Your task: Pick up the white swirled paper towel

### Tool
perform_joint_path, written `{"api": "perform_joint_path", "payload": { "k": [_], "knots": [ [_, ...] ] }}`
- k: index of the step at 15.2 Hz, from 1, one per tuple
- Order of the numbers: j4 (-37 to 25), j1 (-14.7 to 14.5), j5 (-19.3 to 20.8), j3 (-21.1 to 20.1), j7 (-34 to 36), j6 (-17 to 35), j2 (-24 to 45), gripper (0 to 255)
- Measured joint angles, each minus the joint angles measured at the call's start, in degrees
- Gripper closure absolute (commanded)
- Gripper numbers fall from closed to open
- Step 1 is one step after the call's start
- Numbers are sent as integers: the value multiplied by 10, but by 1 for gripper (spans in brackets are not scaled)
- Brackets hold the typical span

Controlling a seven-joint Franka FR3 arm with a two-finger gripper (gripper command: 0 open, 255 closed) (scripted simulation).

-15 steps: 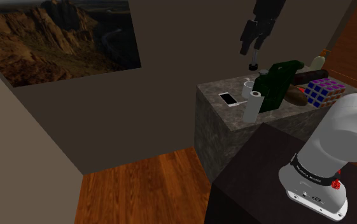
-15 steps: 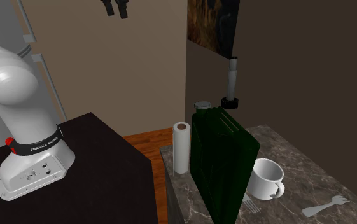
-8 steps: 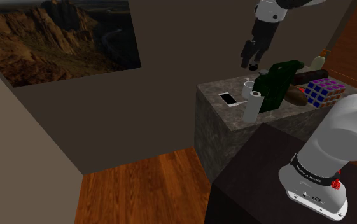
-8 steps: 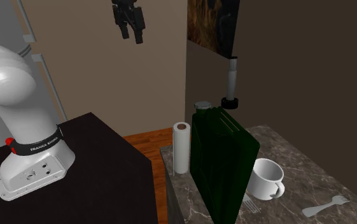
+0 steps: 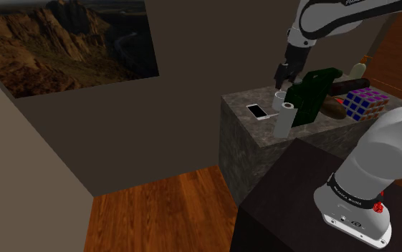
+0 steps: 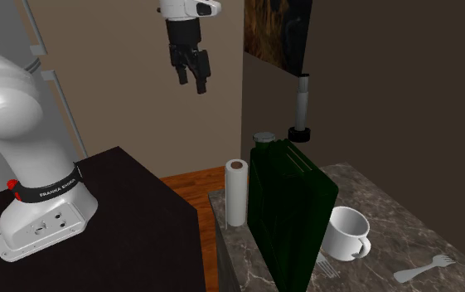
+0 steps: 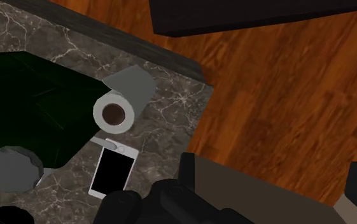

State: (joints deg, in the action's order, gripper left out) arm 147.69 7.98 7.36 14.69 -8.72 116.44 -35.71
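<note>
The marble-topped counter is carrying a dark green canister. The white paper towel roll is standing upright just beside it, at the counter corner nearest the stand, its long axis running vertical. The black gripper is hanging well above, fingers spread and gripping nothing. In the wrist view the roll's core is facing the camera, sitting off to one side of the fingers rather than between them, with a phone lying flat nearby.

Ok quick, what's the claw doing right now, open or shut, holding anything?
Claw: open, holding nothing, up in the air clear of the paper towel roll.
</note>
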Motion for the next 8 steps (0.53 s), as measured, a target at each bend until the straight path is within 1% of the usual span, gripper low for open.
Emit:
{"api": "perform_joint_path", "payload": {
  "k": [5, 8],
  "knots": [
    [17, 20, 21, 42, -31, 72, 65, 0],
    [23, 29, 29, 70, -51, 123, 116, 0]
  ]
}}
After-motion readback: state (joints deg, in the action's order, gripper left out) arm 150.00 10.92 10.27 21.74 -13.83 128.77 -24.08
